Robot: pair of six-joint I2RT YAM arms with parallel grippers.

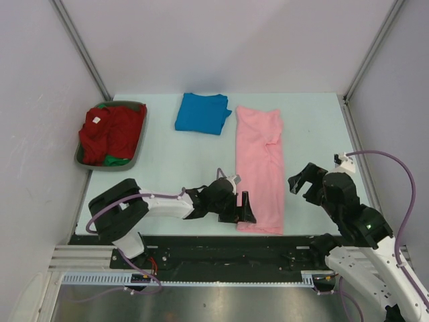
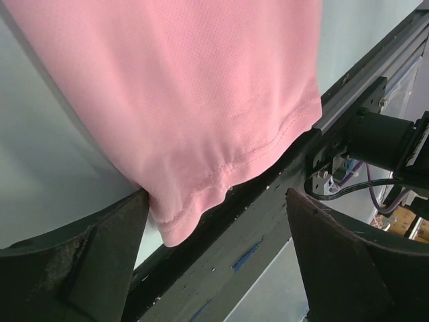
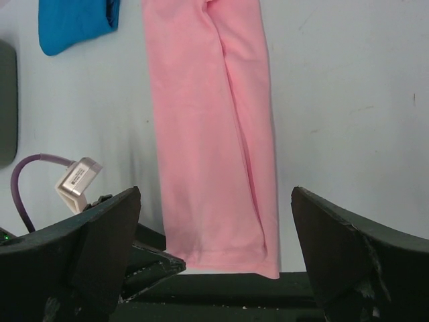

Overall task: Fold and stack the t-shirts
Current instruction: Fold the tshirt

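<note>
The pale table (image 1: 167, 174) is laid out in stations, which explains where each thing sits. The largest item is the pink shirt (image 1: 260, 168), lying flat right of centre. It is already folded lengthwise into a long narrow strip running from the far side to the table's near edge, so it seems to be the piece being worked on and to need a crosswise fold next. At the far left a grey bin (image 1: 143, 131) holds a rumpled heap of red shirts (image 1: 110, 131) with some green cloth showing; this is probably the supply not yet folded. Between the bin and the strip, near the far edge, lies a blue shirt (image 1: 201, 113), folded into a compact square. It appears finished, and I judge it to be the base of the stack. The left gripper (image 1: 244, 208) sits low at the strip's near left corner, its jaws spread wide with the hem corner between them, not yet gripped. In the left wrist view the hem corner (image 2: 175, 227) lies just at one finger, a fitting position for pinching that corner. The right gripper (image 1: 305, 182) hovers apart from the strip's right edge, its jaws likewise released but empty, perhaps ready to take the other corner.
</note>
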